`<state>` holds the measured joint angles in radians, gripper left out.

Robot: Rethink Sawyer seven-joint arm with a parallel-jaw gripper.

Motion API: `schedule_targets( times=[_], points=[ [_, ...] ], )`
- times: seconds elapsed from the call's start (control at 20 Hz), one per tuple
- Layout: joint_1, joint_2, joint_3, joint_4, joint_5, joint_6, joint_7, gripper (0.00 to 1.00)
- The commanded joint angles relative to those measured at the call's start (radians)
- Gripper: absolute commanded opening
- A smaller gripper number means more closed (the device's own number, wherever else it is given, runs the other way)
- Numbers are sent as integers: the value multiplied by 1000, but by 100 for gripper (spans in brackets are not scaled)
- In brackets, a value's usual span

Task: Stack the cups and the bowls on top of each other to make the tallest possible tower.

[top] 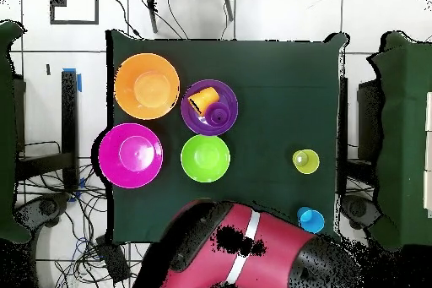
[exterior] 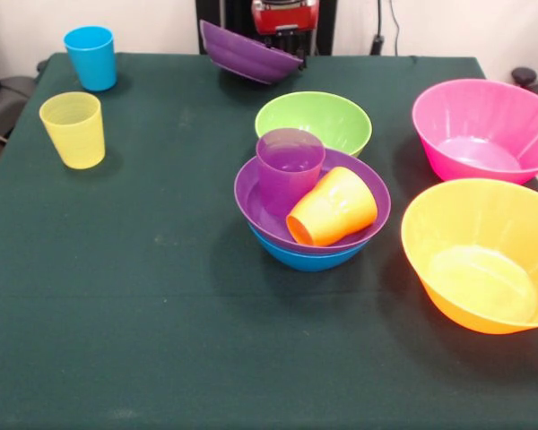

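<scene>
My gripper point(exterior: 292, 52) comes down at the table's far edge and is shut on the rim of a second purple bowl point(exterior: 247, 52), which hangs tilted just above the cloth. The tower stands mid-table: a blue bowl point(exterior: 310, 260) with a purple bowl point(exterior: 251, 199) nested in it. Inside it a purple cup point(exterior: 290, 168) stands upright and an orange cup point(exterior: 334, 208) lies on its side. A green bowl point(exterior: 314, 121) sits just behind. The blue cup point(exterior: 90, 57) and yellow cup point(exterior: 73, 130) stand apart at the left. In the overhead view my arm point(top: 245, 251) hides the held bowl.
A pink bowl point(exterior: 484, 130) and a larger orange bowl point(exterior: 484, 255) sit at the right side of the green cloth point(exterior: 143, 296); they also show in the overhead view as the pink bowl point(top: 130, 154) and the orange bowl point(top: 147, 86). Cables lie on the floor around the table.
</scene>
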<state>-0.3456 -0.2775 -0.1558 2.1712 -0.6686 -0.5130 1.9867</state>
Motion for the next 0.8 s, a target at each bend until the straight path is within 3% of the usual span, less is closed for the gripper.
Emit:
schedule_targets(
  times=[0.05,0.6,0.8],
  points=[
    [-7,36,77,-162,15,-5,100,0],
    [-15,-49,99,-98,15,78,112,0],
    [-22,-169,112,-34,27,186,105,0]
  ],
)
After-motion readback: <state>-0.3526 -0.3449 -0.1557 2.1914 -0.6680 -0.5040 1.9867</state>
